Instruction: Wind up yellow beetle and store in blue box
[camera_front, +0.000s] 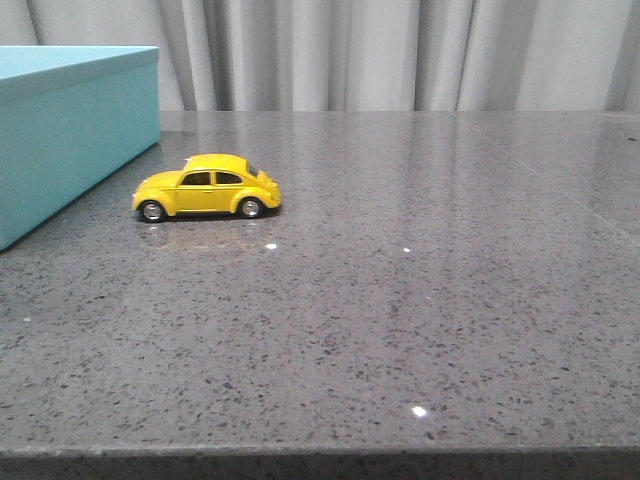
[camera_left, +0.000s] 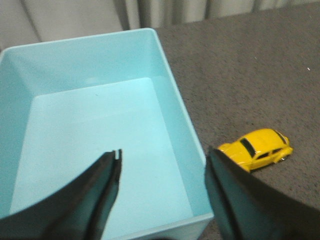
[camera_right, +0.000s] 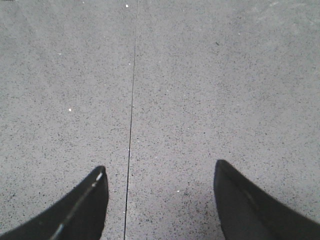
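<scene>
The yellow beetle (camera_front: 207, 187) stands on its wheels on the grey stone table, just right of the blue box (camera_front: 70, 130). The box is open and empty inside in the left wrist view (camera_left: 95, 145); the beetle also shows there (camera_left: 259, 149), beside the box's wall. My left gripper (camera_left: 164, 160) is open and empty, hovering above the box's inside near the wall on the beetle's side. My right gripper (camera_right: 160, 172) is open and empty above bare table. Neither gripper shows in the front view.
The grey speckled table (camera_front: 420, 300) has a thin seam line under the right gripper (camera_right: 131, 125). Its front edge runs along the bottom of the front view. Pale curtains (camera_front: 400, 50) hang behind the table.
</scene>
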